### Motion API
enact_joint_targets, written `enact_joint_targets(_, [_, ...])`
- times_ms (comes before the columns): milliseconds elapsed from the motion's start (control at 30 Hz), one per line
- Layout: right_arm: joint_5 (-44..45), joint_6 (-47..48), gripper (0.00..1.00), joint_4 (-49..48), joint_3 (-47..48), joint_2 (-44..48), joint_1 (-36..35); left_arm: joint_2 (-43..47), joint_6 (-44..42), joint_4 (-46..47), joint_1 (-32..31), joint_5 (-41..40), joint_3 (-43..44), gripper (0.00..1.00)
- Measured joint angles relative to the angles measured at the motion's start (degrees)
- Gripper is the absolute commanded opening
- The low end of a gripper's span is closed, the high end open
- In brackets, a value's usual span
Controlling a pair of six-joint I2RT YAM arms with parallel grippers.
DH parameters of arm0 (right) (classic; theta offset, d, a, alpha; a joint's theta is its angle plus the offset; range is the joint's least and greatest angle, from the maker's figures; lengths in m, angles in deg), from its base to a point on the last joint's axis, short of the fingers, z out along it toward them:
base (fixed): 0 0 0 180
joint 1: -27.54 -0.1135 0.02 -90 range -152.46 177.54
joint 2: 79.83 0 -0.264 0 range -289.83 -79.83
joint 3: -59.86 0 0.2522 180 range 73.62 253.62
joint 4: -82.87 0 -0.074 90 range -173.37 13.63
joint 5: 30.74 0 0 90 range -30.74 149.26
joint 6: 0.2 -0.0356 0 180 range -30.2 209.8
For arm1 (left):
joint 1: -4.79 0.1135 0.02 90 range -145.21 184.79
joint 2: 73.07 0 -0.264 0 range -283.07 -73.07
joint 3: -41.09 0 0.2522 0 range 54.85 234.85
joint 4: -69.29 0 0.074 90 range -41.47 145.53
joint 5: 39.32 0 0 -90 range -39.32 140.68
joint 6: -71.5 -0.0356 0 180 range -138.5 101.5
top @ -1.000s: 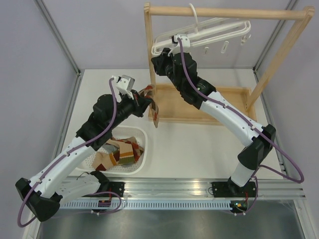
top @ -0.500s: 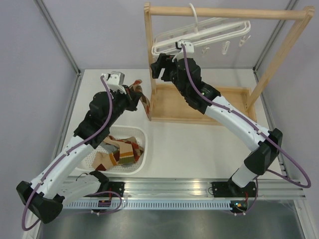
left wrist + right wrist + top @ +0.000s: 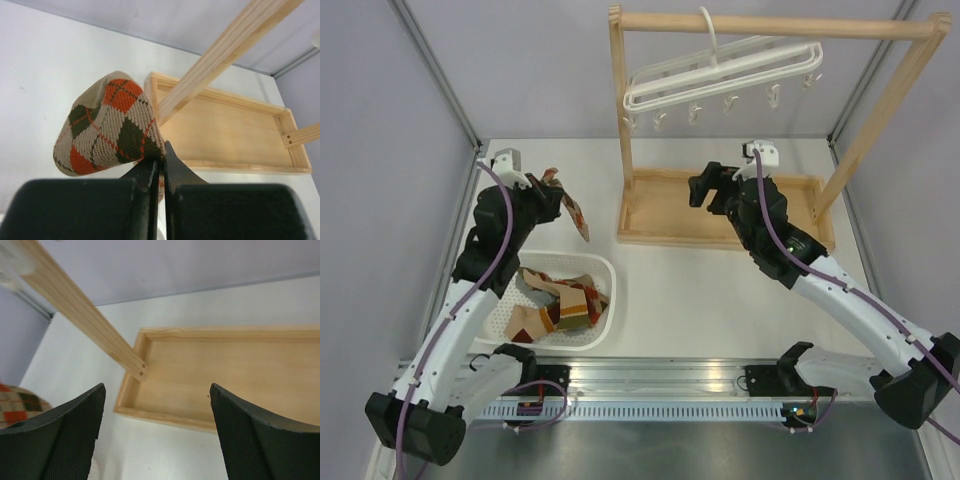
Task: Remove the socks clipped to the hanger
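Fingers of the left gripper are pressing together on one sock, pinching it at its edge. Nearest the arm bases, one white basket is sitting on the table, holding a heap of socks in red, orange, brown and cream; they are lying too tangled to count. Just beyond the basket's far rim the held sock is hanging in the air, showing cream, olive and orange-red argyle diamonds crossed by thin red lines. Its long axis is slanting from the gripper toward the right and the near side, with its free end pointing at the near left corner of the wooden tray. Above that tray the right gripper is hovering with its two fingers standing wide apart, gripping nothing. Farther back, one wooden rack is carrying one white hanger by its hook, and six small clips are dangling in a row beneath the frame.
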Motion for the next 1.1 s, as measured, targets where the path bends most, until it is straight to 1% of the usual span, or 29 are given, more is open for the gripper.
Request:
enact_joint_targets(133, [-1.8,-1.2,0.88,0.2,-9.4,4.8,6.4,5.4,1.5,-1.8,4.6,2.9,-4.6,0.02])
enact_joint_targets(200, [-3.3,-1.8,0.89,0.3,-13.8,6.7,9.8,9.8,2.3,-3.8,6.3,4.4,-7.8,0.02])
enact_joint_targets(333, [-7.3,-2.7,0.89,0.0,-20.0,9.1,15.9,17.1,4.3,-9.1,7.5,8.6,-11.6,0.02])
enact_joint_targets(400, [-9.1,-2.9,0.89,-0.5,-21.6,9.3,17.8,21.0,5.3,-12.1,7.6,10.2,-12.8,0.02])
enact_joint_targets(533, [-12.5,-3.7,0.89,-2.9,-24.1,9.2,19.5,27.6,6.0,-16.8,7.6,12.5,-13.0,0.02])
enact_joint_targets(600, [-14.3,-4.3,0.89,-4.7,-25.5,9.0,20.1,29.5,6.3,-17.9,7.6,13.9,-13.0,0.02])
enact_joint_targets(733, [-17.0,-5.7,0.89,-7.7,-27.6,7.9,20.9,30.4,7.1,-19.2,7.6,16.3,-13.9,0.02])
enact_joint_targets(967, [-19.0,-6.8,0.89,-9.8,-28.7,7.6,21.3,32.9,9.1,-20.6,7.6,18.4,-20.7,0.02])
enact_joint_targets(1100, [-19.8,-7.3,0.89,-10.2,-28.8,7.6,21.5,34.3,9.5,-20.8,7.6,19.6,-22.6,0.02])
